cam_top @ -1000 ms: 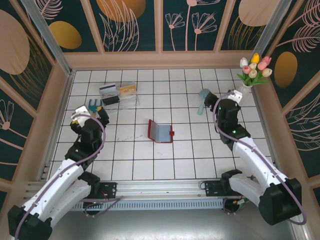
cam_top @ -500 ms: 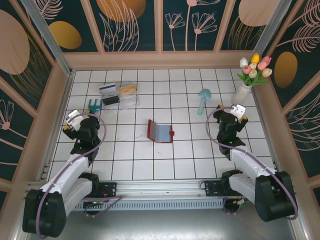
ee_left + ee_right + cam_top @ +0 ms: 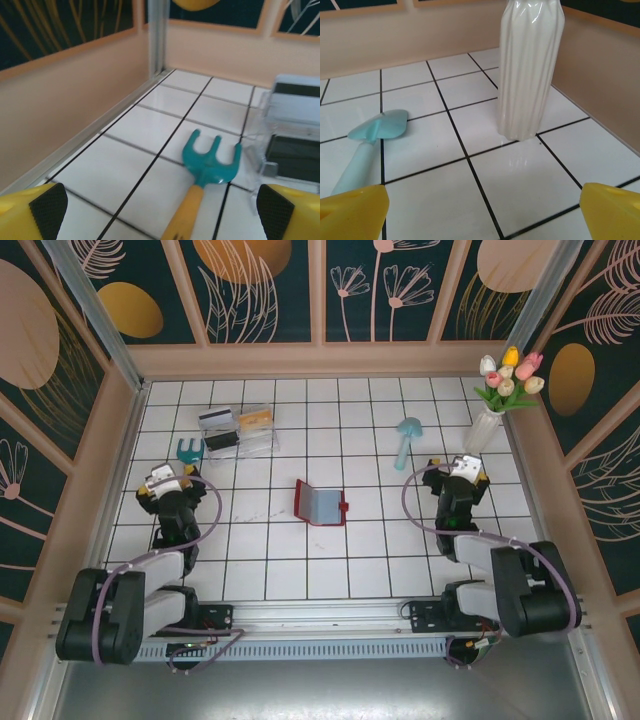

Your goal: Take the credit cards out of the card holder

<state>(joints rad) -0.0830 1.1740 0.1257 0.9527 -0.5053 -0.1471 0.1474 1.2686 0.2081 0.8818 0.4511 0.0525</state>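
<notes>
no readable text, labels or numbers anywhere

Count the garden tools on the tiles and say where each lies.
2. A teal fork lies at the left, beside the clear box. A pale blue trowel lies at the right, near the white vase. Nothing suggests a hidden one.

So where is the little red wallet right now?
In the top view the red card holder lies open mid-floor, with the clear plastic box farther back on the left and the light blue trowel farther back on the right.
</notes>
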